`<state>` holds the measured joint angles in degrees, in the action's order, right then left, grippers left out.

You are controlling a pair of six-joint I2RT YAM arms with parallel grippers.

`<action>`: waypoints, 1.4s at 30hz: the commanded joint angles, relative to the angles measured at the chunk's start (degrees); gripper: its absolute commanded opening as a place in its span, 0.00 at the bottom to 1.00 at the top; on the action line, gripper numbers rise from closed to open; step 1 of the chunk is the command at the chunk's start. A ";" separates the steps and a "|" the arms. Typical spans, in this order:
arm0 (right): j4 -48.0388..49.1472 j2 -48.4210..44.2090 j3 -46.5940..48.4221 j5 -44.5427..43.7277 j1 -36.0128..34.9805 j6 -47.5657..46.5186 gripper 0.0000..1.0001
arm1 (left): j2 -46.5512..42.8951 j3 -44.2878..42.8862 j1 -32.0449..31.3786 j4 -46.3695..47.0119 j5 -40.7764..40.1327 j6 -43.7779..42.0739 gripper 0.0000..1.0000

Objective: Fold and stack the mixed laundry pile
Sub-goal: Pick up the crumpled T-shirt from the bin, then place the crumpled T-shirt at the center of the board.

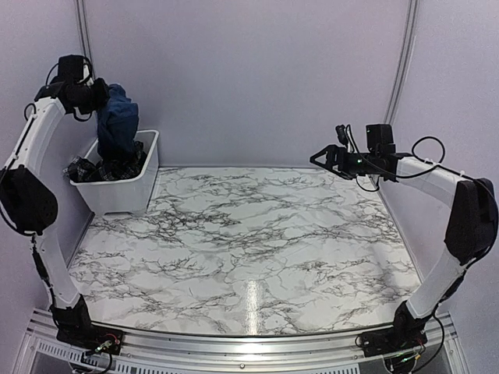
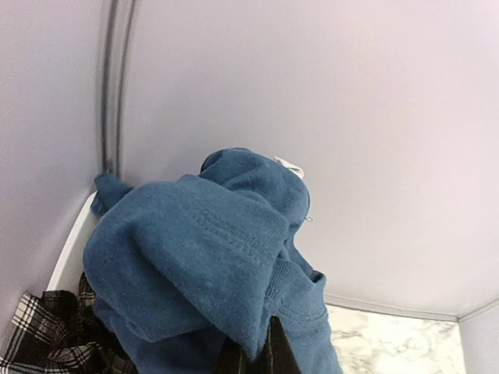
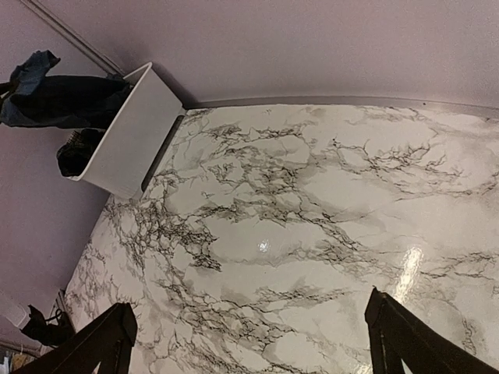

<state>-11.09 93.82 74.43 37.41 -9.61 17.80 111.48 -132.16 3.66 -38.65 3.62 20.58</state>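
My left gripper (image 1: 101, 97) is shut on the navy blue t-shirt (image 1: 118, 125), which hangs bunched above the white bin (image 1: 117, 191). In the left wrist view the t-shirt (image 2: 195, 257) fills the middle and drapes over my dark fingers (image 2: 261, 354), nearly hiding them. The black-and-white plaid garment (image 1: 93, 170) lies inside the bin, and it also shows in the lower left of the left wrist view (image 2: 47, 335). My right gripper (image 1: 318, 158) hovers open over the table's far right, its fingers (image 3: 101, 339) wide apart with only marble between them.
The marble-patterned table (image 1: 249, 234) stretches between the two arms. The bin stands at the far left corner against the lavender wall (image 1: 249, 70). From the right wrist, the bin (image 3: 132, 140) sits at the upper left.
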 commanded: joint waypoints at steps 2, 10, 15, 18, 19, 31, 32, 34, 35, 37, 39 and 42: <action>1.79 -2.16 2.66 1.00 0.70 0.56 0.99 | -7.62 2.86 -8.05 5.70 6.79 -0.49 0.00; 4.28 -4.00 1.40 2.03 0.91 2.92 0.99 | -8.77 -8.14 -31.15 9.09 8.26 -2.21 0.00; 4.76 -5.16 0.52 2.23 0.95 3.21 0.99 | -9.55 -11.08 -41.77 17.33 10.56 0.38 0.00; 5.02 -5.72 -0.36 2.23 0.98 3.21 0.98 | -10.02 -10.64 -43.70 24.18 14.08 5.43 0.00; 5.03 -5.79 -0.64 2.23 0.99 3.20 0.98 | -10.22 -10.23 -43.73 25.42 14.50 6.18 0.00; -4.10 -8.95 -2.54 -0.60 2.00 -3.27 0.98 | -28.44 50.90 -29.21 22.74 1.64 10.91 0.98; -5.91 -9.42 -3.29 -0.67 1.89 -3.98 0.99 | -29.78 54.42 -29.33 21.99 0.82 9.01 0.99; -7.75 -10.92 -5.91 0.05 1.42 -4.48 0.99 | -30.66 58.73 -30.46 19.18 -0.31 6.67 0.99; -8.52 -11.61 -7.49 0.33 0.76 -4.71 0.99 | -30.68 60.65 -31.31 18.21 -0.48 5.88 0.99; -10.36 -12.88 -10.45 0.34 -1.19 -5.47 0.98 | -30.62 64.00 -33.85 16.59 -2.48 4.22 0.99; -12.83 -13.44 -12.56 -0.41 -4.44 -6.77 0.96 | -30.44 67.01 -35.73 15.95 -3.19 4.37 0.99; -15.35 -13.28 -15.41 -1.93 -10.90 -8.15 0.90 | -29.24 70.39 -38.33 15.96 -3.25 5.13 0.93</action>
<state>-20.16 81.12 61.63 36.84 -13.69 12.84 83.81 -64.42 -32.05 -21.82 2.50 26.87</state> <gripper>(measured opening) 0.935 0.973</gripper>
